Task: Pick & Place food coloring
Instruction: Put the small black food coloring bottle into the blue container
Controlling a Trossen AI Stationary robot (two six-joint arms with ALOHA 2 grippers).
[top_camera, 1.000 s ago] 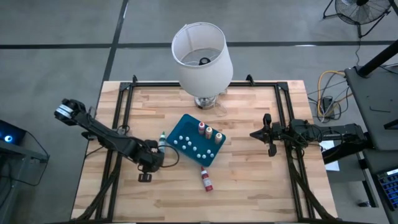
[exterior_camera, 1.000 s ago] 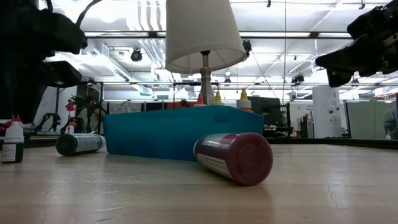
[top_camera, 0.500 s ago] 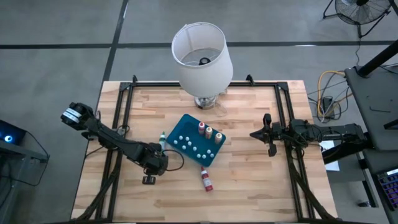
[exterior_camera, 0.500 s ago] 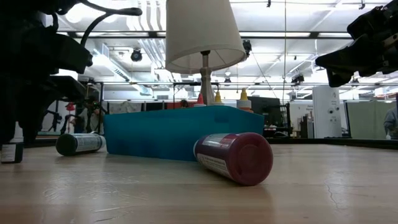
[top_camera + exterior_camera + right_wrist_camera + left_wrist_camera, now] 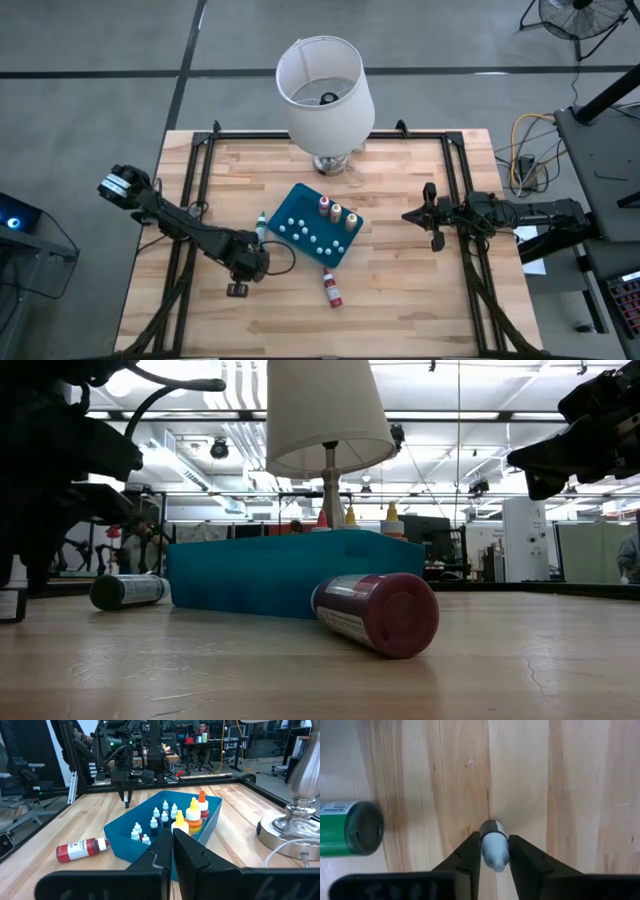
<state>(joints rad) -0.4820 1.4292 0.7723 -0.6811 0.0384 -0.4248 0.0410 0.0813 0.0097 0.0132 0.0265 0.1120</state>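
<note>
A small dark bottle with a pale cap stands upright on the table near its front left, and its base shows in the low view. My left gripper points down over it and is shut on it; it also shows in the high view. A green bottle lies on its side beside the teal tray. A red bottle lies on its side in front of the tray. Three larger bottles stand in the tray. My right gripper is shut and empty, above the table's right side. My left gripper pinches the small bottle's pale cap between its two fingers. The fingers come from above, pointing down. The bottle stands upright with its base on the table.
A lamp with a white shade stands at the far middle, its metal base near the tray. Several small white-capped bottles stand in the tray. Black rails run along the table's left and right sides. People sit in the room behind.
My left gripper has moved a little toward the table's near edge and come down over the small bottle, so it now hides the bottle's cap and upper body in the low view. The bottle still stands on the table.
</note>
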